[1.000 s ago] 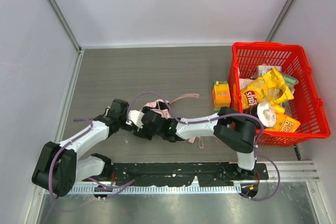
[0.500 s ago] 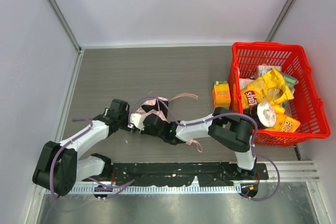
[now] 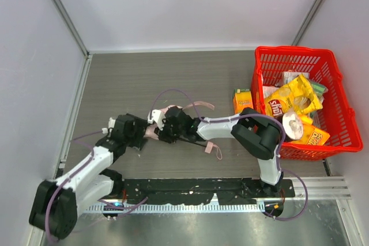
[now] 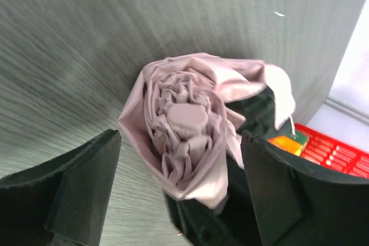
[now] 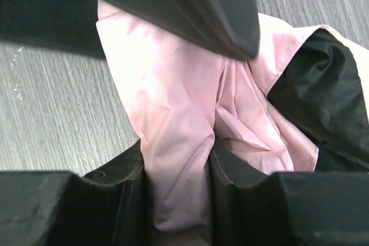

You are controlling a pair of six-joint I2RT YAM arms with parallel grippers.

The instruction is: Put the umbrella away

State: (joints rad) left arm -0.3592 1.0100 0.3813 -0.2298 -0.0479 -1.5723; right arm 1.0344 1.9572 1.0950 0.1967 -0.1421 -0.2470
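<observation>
The pale pink umbrella [image 3: 154, 126] lies folded and crumpled on the grey table, left of centre, with its strap [image 3: 212, 149] trailing to the right. In the right wrist view a fold of the umbrella [image 5: 173, 119] is pinched between my right gripper's [image 5: 176, 168] fingers [image 5: 118, 200], which are shut on it. My left gripper [image 4: 180, 139] stands wide open, its fingers [image 4: 81, 188] on either side of the bunched end of the umbrella [image 4: 187, 116] and apart from the fabric. From above, the left gripper [image 3: 137, 133] faces the right gripper [image 3: 161, 128] across the bundle.
A red basket [image 3: 340, 84] with several snack bags stands at the right edge, and its corner [image 4: 340, 154] shows in the left wrist view. An orange carton [image 3: 243, 101] stands just left of it. Walls close in the table on the left, right and far sides.
My left gripper has let go and opened wide, rising a little. My right gripper has shifted down and closed on the pink fabric.
</observation>
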